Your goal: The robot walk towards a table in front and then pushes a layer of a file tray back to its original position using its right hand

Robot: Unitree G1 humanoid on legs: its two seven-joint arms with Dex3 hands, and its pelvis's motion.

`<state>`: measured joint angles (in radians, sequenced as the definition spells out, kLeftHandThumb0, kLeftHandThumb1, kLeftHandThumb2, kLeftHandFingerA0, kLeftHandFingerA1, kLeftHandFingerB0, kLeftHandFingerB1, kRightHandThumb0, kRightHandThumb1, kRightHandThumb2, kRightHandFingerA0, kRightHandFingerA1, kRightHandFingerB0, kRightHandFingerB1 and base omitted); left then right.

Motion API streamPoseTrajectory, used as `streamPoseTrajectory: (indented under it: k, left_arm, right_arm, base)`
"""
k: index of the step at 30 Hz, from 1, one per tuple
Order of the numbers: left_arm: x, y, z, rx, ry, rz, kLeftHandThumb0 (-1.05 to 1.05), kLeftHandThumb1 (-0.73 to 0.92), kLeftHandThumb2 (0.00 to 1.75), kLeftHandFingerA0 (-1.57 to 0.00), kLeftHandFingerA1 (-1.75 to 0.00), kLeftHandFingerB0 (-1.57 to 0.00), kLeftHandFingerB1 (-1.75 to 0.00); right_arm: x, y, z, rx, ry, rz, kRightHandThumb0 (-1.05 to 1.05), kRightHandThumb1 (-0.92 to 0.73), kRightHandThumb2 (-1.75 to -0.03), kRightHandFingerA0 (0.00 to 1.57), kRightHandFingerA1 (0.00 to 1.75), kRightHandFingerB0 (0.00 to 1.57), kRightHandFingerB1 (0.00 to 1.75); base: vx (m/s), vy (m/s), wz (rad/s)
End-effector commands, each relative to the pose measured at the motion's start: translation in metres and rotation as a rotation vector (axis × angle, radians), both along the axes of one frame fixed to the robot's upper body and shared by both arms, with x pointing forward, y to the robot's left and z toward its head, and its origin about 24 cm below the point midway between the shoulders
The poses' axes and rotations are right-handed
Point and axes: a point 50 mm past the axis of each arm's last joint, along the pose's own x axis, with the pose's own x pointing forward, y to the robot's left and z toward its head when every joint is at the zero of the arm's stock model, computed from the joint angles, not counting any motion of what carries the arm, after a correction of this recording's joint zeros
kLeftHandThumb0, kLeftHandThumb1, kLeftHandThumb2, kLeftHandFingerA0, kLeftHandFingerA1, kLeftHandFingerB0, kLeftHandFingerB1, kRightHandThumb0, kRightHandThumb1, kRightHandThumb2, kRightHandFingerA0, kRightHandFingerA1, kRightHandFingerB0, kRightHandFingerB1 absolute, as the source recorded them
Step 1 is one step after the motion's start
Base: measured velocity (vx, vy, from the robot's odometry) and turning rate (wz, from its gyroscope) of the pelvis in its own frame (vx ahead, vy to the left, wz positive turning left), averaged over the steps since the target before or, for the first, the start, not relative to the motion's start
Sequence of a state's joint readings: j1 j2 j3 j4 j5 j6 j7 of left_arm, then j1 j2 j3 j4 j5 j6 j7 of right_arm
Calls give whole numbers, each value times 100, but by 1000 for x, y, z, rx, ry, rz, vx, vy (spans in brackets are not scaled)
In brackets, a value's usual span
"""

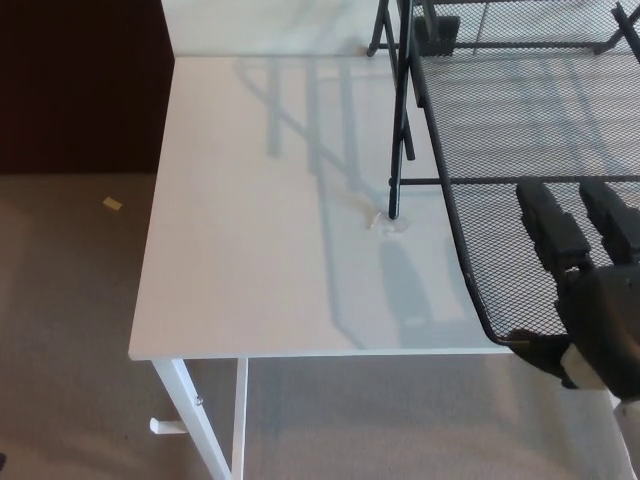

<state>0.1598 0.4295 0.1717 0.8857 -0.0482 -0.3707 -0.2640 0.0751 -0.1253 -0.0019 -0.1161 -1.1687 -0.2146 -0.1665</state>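
Here the pulled-out layer (520, 130) of the black wire-mesh file tray juts toward the near right edge of the white counter (270, 250), its rounded near corner overhanging that edge. The right hand (585, 290) sits at this corner: two thick fingers (552, 222) lie spread over the mesh from above, while the thumb shows just below the rim, so the hand looks to bracket the tray's near edge, though actual contact is hard to judge. The tray's frame (400, 110) stands to the left of the layer, one leg planted on a small clear pad (388, 224). Left of the counter, a yellow scrap (112, 205) lies on the grey carpet (70, 320).
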Motion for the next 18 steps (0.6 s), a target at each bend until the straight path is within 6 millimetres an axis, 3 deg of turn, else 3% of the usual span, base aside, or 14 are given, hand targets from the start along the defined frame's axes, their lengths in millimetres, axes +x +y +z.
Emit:
streamPoseTrajectory:
  k: [1, 7, 8, 9, 10, 18]
  left_arm:
    - [-7, 1, -2, 2, 36, -10, -31, 44, 64, -61, -52, -44, -43]
    - [-4, 0, 1, -2, 11, -16, -30, 45, 64, -60, -52, -45, -44]
    - [-4, 0, 1, 1, 12, -17, -32, 44, 64, -60, -52, -45, -44]
    - [-3, 0, 1, 6, 13, -18, -32, 44, 64, -60, -52, -45, -44]
    - [-4, 1, 1, 8, 18, -19, -34, 43, 65, -61, -53, -45, -44]
    - [-1, -1, 1, -1, 12, -16, -31, 44, 63, -61, -52, -46, -44]
  right_arm:
    - [3, -5, 3, -15, -17, -57, -77, -44, -81, 0, 6, 0, 0]
    - [14, 0, 10, -15, -52, -48, -73, -42, -80, 0, 7, 1, 4]
    - [15, 0, 10, -14, -52, -49, -69, -39, -72, 0, 11, 0, 14]
    - [16, 0, 10, -14, -53, -50, -69, -39, -72, 0, 11, 0, 14]
    - [19, 1, 11, -14, -41, -55, -73, -42, -79, 0, 4, 0, 0]
    - [36, 6, 11, -12, -7, -68, -68, -41, -77, 0, 3, 0, 0]
  base:
    - [0, 0, 0]
    - [0, 0, 0]
    - [0, 0, 0]
    - [0, 0, 0]
    - [0, 0, 0]
    - [0, 0, 0]
